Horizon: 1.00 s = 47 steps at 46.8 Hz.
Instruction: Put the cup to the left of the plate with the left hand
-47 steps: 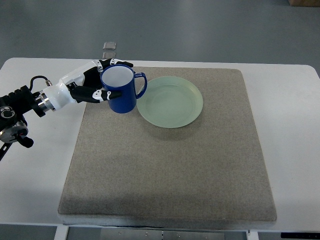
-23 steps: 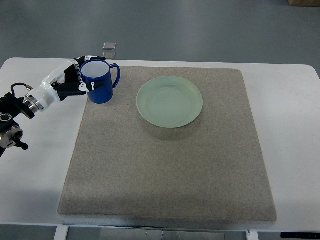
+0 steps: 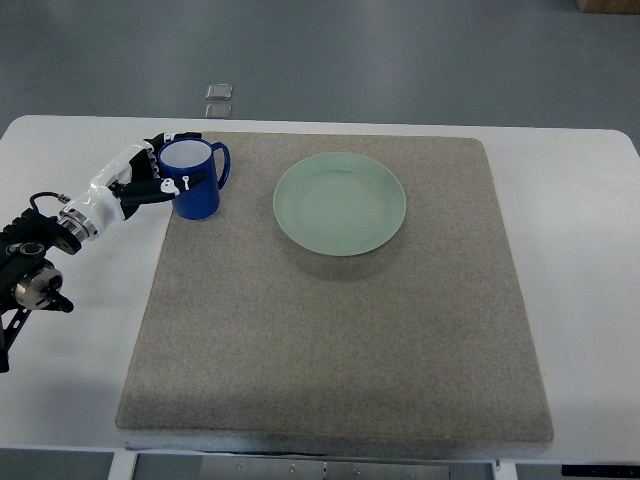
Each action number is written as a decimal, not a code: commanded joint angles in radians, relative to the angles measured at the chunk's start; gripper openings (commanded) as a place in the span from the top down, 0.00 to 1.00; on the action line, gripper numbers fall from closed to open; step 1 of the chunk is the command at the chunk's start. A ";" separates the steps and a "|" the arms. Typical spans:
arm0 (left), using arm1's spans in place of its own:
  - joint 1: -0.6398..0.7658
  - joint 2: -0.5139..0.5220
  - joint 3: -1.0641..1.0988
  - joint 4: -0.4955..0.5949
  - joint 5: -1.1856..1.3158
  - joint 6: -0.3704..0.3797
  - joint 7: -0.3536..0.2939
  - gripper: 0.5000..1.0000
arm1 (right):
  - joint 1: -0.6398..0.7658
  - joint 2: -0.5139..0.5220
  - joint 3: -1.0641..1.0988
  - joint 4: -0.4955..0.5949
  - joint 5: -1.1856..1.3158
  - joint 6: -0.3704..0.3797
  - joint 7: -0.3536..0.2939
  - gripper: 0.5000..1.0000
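A blue cup (image 3: pixel 193 178) with a white inside stands upright at the far left corner of the grey mat (image 3: pixel 340 330), its handle pointing right toward the plate. The pale green plate (image 3: pixel 339 203) lies on the mat to the cup's right, with a clear gap between them. My left hand (image 3: pixel 160 177) comes in from the left edge and its black and white fingers are wrapped around the cup's left side. The right arm does not show.
The mat covers most of a white table (image 3: pixel 585 250). Two small clear squares (image 3: pixel 218 100) lie on the floor beyond the table's far edge. Bare table runs along the left and right of the mat.
My left hand carried the cup leftward away from the plate's rim and lowered it slightly toward the mat's left edge. The plate stayed put.
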 commanded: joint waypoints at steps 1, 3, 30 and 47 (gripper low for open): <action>-0.001 -0.002 0.001 -0.001 0.000 0.008 0.000 1.00 | 0.001 0.000 0.000 0.000 0.000 0.000 0.000 0.14; -0.001 -0.005 0.001 -0.001 0.000 0.008 0.000 0.95 | 0.001 0.000 -0.001 0.000 0.000 0.000 0.000 0.14; 0.002 -0.007 0.024 -0.001 0.000 0.008 0.002 0.00 | 0.001 0.000 0.000 0.000 0.000 0.000 0.000 0.14; -0.003 0.021 0.023 -0.015 -0.131 -0.006 0.003 0.00 | 0.001 0.000 0.000 0.000 0.000 0.000 0.000 0.14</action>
